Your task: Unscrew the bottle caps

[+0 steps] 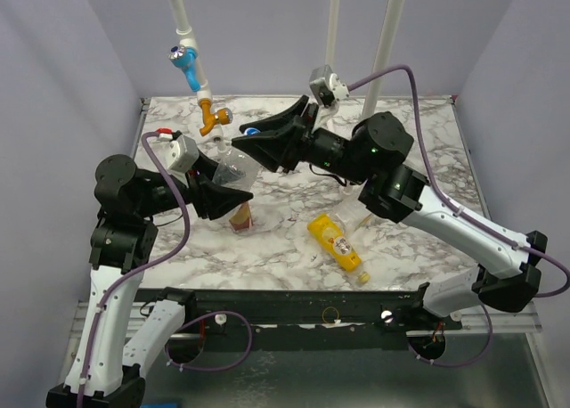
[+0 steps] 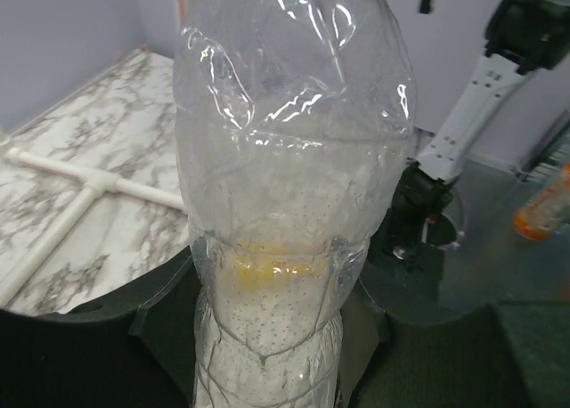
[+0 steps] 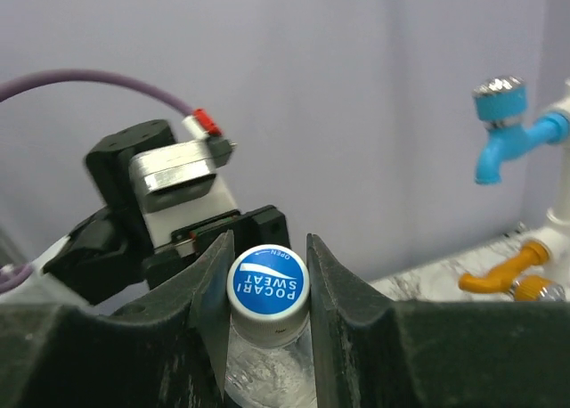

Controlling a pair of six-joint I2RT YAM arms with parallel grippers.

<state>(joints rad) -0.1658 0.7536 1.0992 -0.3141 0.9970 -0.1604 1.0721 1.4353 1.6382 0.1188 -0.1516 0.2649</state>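
Observation:
A wider clear bottle [image 1: 236, 168] is held in the air above the table's left middle, with my left gripper [image 1: 223, 192] shut round its body. In the left wrist view the bottle [image 2: 285, 203] fills the middle of the frame, with the left gripper's fingers showing on both sides of it. Its blue-and-white cap [image 3: 267, 283] sits between the fingers [image 3: 334, 288] of my right gripper [image 3: 267, 249], which is shut on it with both jaws touching its sides. From above, the right gripper [image 1: 248, 146] meets the bottle's top. A brown bottle [image 1: 241, 216] stands below. A yellow-orange bottle [image 1: 337, 241] lies at the front.
A blue tap [image 1: 184, 59] and an orange valve [image 1: 214, 118] hang on a white pipe at the back left, close to the right gripper. Two white pipes [image 1: 385, 34] rise at the back. Another white pipe [image 2: 89, 194] lies on the marble table [image 1: 419, 141].

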